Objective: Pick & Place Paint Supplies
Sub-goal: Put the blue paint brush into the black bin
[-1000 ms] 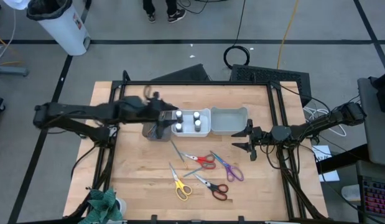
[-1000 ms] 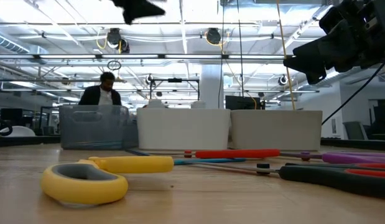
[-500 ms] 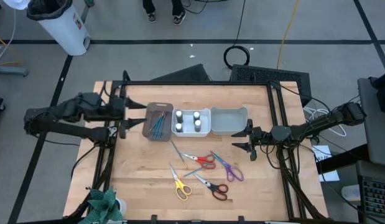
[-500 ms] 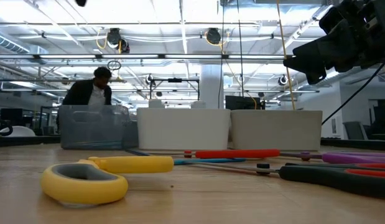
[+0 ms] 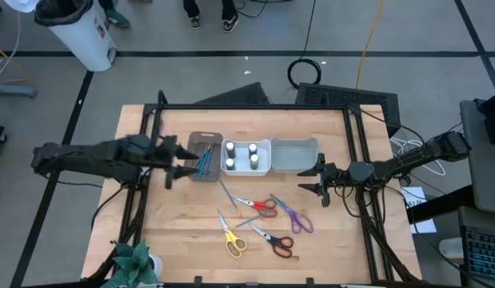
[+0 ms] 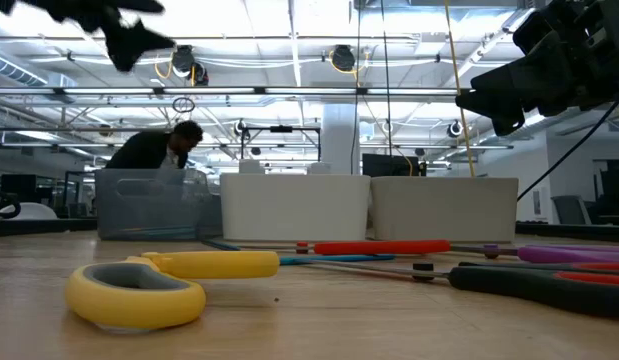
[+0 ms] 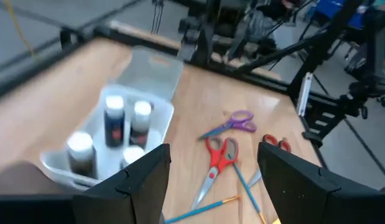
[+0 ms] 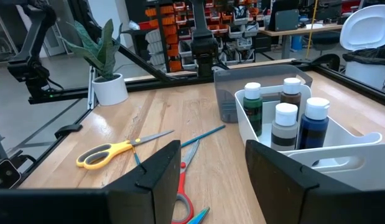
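Brushes (image 5: 202, 160) in grey bin (image 5: 204, 138), four bottles (image 5: 241, 156) in white bin (image 5: 263, 170), both tools wide, empty.

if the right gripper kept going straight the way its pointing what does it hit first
Probably the white bin holding the four bottles. The right gripper, jaws open and empty, points across the table toward it. The red scissors lie off to one side, though height is unclear.

Three bins (image 5: 245, 157) stand in a row across the desk (image 5: 175, 216). Brushes (image 5: 202, 161) lie in the left one, four bottles (image 5: 241, 154) stand in the middle one. Nearer the front edge, scissors (image 5: 263, 220) lie scattered with one brush (image 5: 227, 193) among them.
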Controlling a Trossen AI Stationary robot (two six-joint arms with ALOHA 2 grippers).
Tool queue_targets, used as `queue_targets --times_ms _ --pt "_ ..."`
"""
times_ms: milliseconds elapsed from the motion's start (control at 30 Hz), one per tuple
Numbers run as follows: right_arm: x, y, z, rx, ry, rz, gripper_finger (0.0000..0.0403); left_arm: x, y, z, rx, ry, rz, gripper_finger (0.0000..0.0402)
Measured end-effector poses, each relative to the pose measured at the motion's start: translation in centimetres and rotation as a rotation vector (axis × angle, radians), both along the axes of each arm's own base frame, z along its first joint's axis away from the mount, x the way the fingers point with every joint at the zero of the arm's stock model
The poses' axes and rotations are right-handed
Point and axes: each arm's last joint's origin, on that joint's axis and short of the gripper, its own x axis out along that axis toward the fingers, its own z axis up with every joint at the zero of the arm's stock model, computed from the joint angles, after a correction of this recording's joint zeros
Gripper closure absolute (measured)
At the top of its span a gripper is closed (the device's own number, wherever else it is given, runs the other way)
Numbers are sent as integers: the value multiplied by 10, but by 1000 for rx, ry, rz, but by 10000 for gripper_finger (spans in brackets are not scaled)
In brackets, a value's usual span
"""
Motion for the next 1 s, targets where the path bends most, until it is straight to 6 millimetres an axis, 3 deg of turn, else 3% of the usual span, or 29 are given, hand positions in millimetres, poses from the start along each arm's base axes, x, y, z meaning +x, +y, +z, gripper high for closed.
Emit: queue_targets --times_ms 133,333,500,667,833,1000 --pt "0 0 0 0 0 0 232 20 0 -32 -95 1 16 151" --pt "0 0 0 0 0 0 232 46 -11 -48 -184 28 -188 151" --pt "0 0 0 0 0 -1 232 67 -32 -36 -124 -69 -345 151" --pt "0 0 0 0 0 0 232 80 -57 -10 43 -169 -473 151" --pt "0 0 0 0 0 0 232 81 -76 17 181 -260 -481 151" --pt "0 0 0 0 0 0 232 79 -85 25 286 -309 -449 151"
